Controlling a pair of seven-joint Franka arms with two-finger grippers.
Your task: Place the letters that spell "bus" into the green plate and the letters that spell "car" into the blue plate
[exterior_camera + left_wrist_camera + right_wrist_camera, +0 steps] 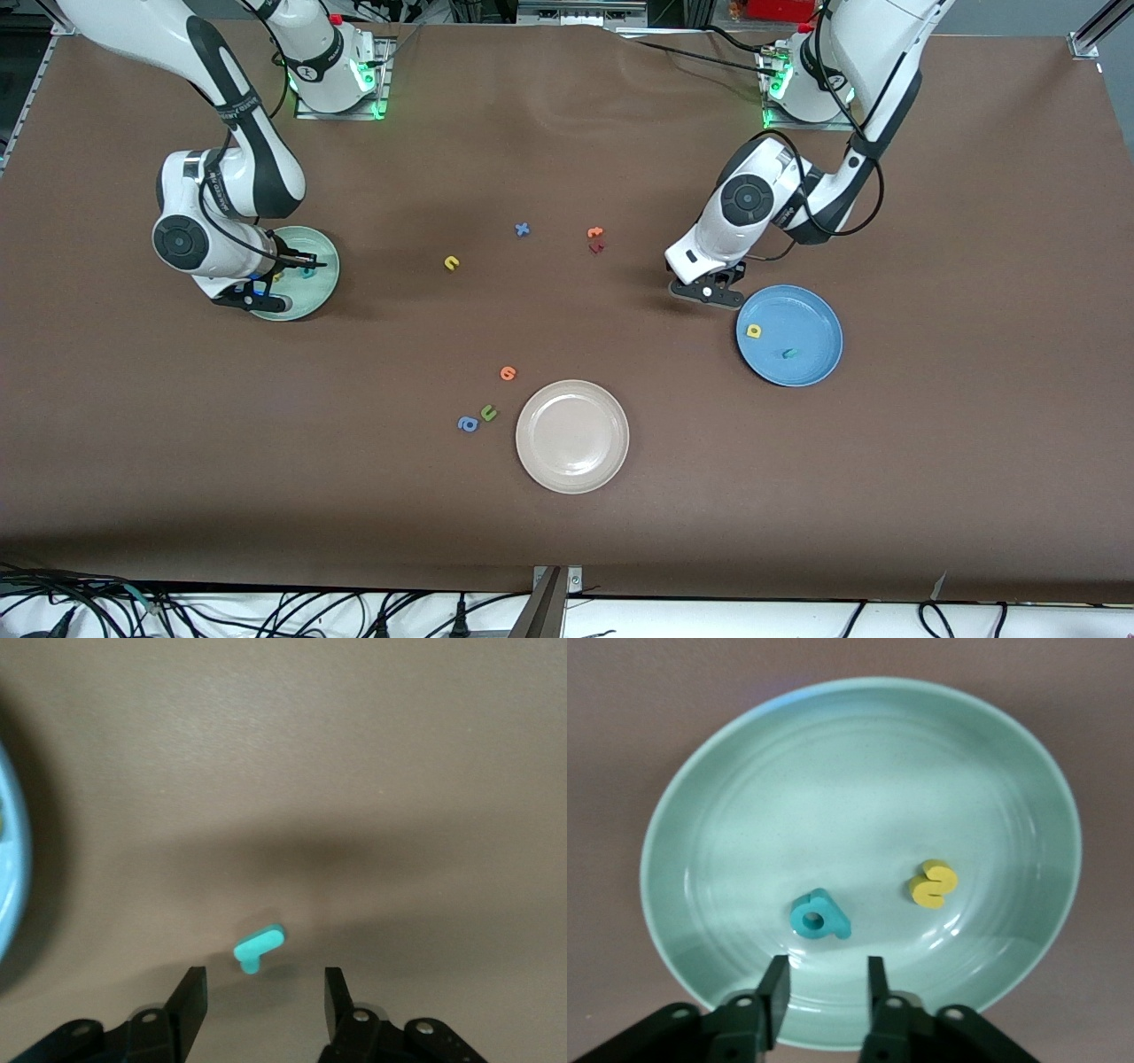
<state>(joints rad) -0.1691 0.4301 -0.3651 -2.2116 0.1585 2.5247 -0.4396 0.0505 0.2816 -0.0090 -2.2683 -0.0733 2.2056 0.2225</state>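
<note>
Round mid-blue shallow plate (811, 372) near the desk's left-arm edge held a yellow a (754, 331) and teal c (788, 354). Left claw (259, 994), spread, hovered over a teal r (258, 947). Right claw (824, 985), spread, hung over the pale mint-green plate (859, 771) containing teal b (819, 915) and yellow s (934, 883).

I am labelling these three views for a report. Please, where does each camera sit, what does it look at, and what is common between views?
Front view: high across the table, facing both arms; shows the green plate and blue plate.
Left wrist view: on the left arm, looking down at the teal r on the table; left gripper fingers show, apart.
Right wrist view: on the right arm, above the green plate, with teal b, yellow s; right gripper fingers apart.
Shared: green plate, front and right wrist.
</note>
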